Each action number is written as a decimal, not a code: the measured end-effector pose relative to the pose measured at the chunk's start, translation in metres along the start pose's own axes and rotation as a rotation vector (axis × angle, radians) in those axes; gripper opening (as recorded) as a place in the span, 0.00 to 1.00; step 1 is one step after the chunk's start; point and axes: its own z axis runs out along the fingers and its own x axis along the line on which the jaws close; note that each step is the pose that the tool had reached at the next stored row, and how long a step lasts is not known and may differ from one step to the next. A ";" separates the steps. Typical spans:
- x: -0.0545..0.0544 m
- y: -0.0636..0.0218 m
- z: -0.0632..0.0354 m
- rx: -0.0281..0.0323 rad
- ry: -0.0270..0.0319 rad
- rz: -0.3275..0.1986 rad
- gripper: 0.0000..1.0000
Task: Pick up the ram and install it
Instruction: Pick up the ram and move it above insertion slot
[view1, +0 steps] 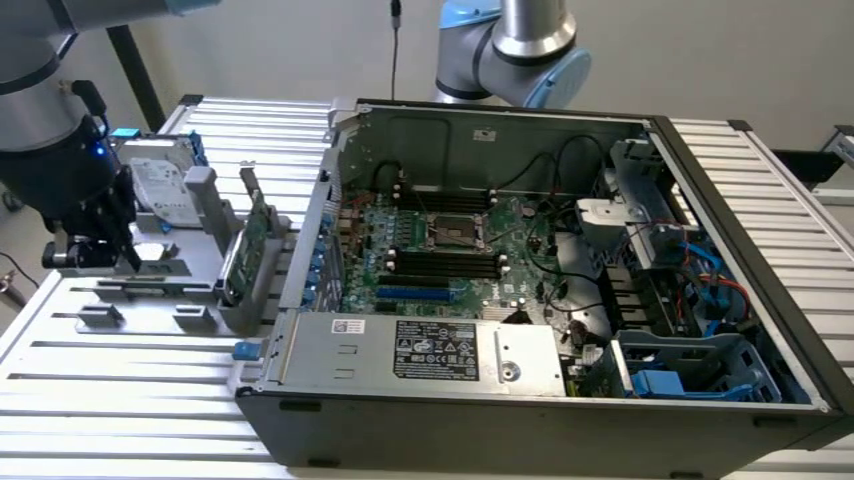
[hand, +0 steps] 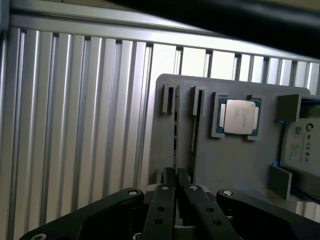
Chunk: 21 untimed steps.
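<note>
Gripper (hand: 176, 176) low over the grey holder (hand: 225, 165).
The jaws are pressed nearly together and seem to pinch the ram's thin top edge. The stick hangs on edge above the slot beside the holder's outer edge. Its long axis runs straight away between the jaws, and the CPU (hand: 239, 116) lies farther in.

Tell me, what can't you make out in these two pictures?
- Ram stick: the pincer and arm partly hide the gray holder's slots in the exterior view. In the wrist view they are too dark to tell whether another sits there.
- Hard drive: cut off by the wrist picture's edge.
- Power supply label: print too small to read, exterior view.
- Motherboard slots: too small to tell whether filled, exterior view.
</note>
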 end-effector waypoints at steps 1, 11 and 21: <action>0.000 -0.0008 -0.0006 0.0003 -0.0022 -0.003 0.14; 0.002 -0.0269 -0.0242 0.0016 -0.0208 -0.014 0.14; 0.003 -0.0573 -0.0708 0.0025 -0.0340 -0.024 0.14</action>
